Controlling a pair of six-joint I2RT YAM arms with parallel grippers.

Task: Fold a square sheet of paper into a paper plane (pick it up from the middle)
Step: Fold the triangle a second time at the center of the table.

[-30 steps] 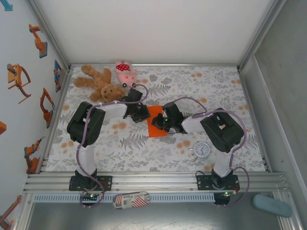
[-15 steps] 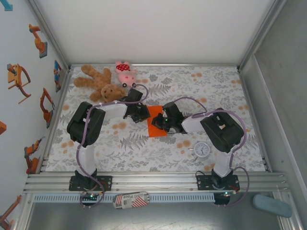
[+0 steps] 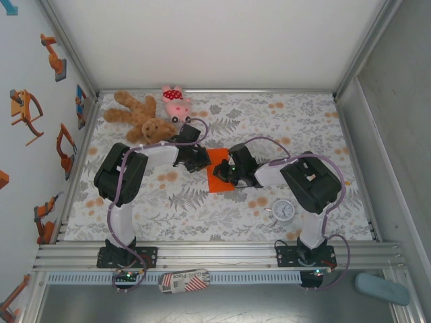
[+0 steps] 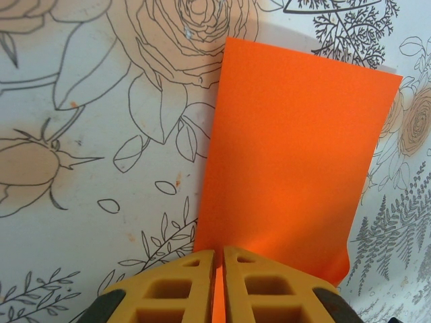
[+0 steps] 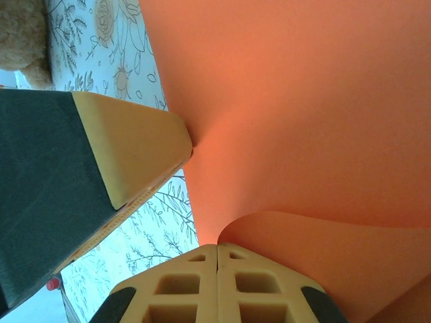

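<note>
The square sheet of paper (image 3: 218, 172) is bright orange and lies folded to a narrow rectangle on the flowered cloth between my two grippers. My left gripper (image 3: 201, 161) is at its left edge; in the left wrist view its yellow jaws (image 4: 219, 259) are nearly together with the orange paper (image 4: 289, 148) showing in the slit. My right gripper (image 3: 229, 174) is at the paper's right side. Its jaws (image 5: 217, 250) are tight together, and a flap of the paper (image 5: 337, 256) curls up from their tips. The left gripper's finger (image 5: 128, 145) touches the paper (image 5: 289, 101) there.
A brown teddy bear (image 3: 138, 116) and a pink plush pig (image 3: 175, 102) lie at the back left. A small round white clock (image 3: 283, 210) stands near the right arm's base. Metal frame rails (image 3: 202, 252) border the cloth.
</note>
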